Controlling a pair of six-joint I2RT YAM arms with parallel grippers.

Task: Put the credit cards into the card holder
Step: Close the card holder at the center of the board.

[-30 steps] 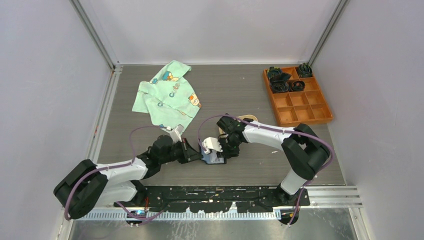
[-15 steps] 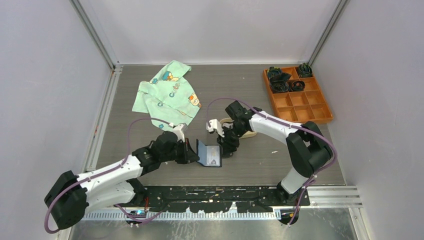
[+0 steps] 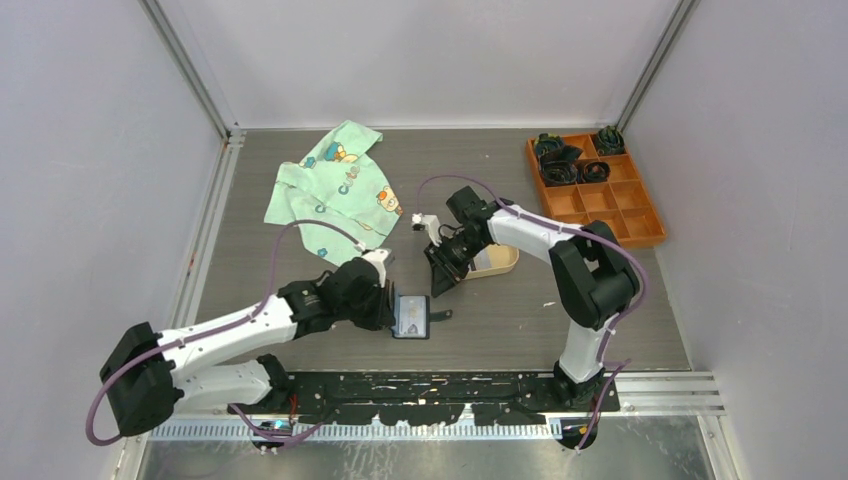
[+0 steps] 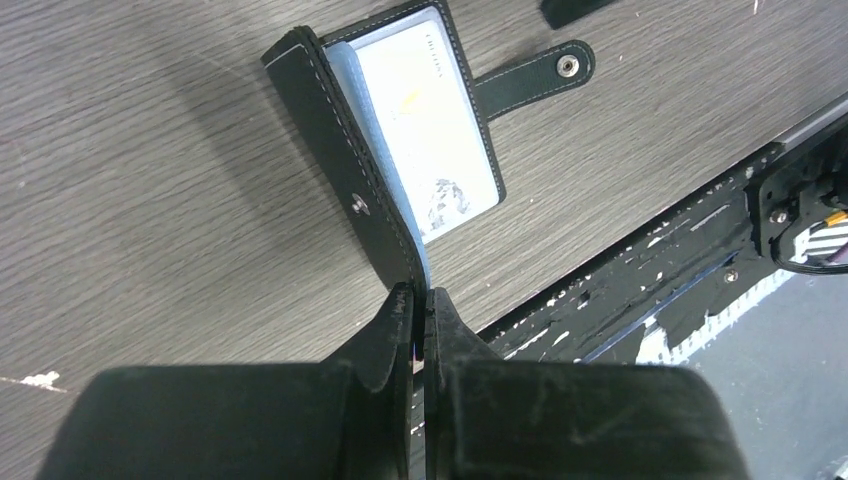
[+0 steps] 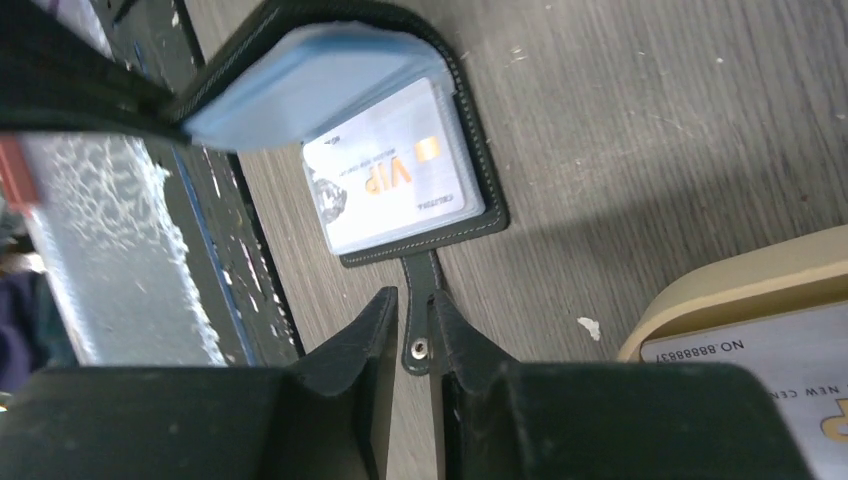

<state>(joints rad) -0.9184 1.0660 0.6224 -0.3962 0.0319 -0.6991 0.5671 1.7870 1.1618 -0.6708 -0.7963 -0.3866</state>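
Left tool [image 4: 420,298] pinching card holder [image 4: 345,150], stitched black leather

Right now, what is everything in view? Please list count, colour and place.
card holder: one, black, open, front centre of table
tray: one, beige, centre
credit cards: two seen, light; one in card holder, another in tray
cloth: one, green printed, rear left
organiser: one, orange, rear right
bundles: several, black, organiser's rear compartments
table: one, grey wood-grain
left hand: shut on card holder's cover
right hand: fingers slightly apart, nothing held
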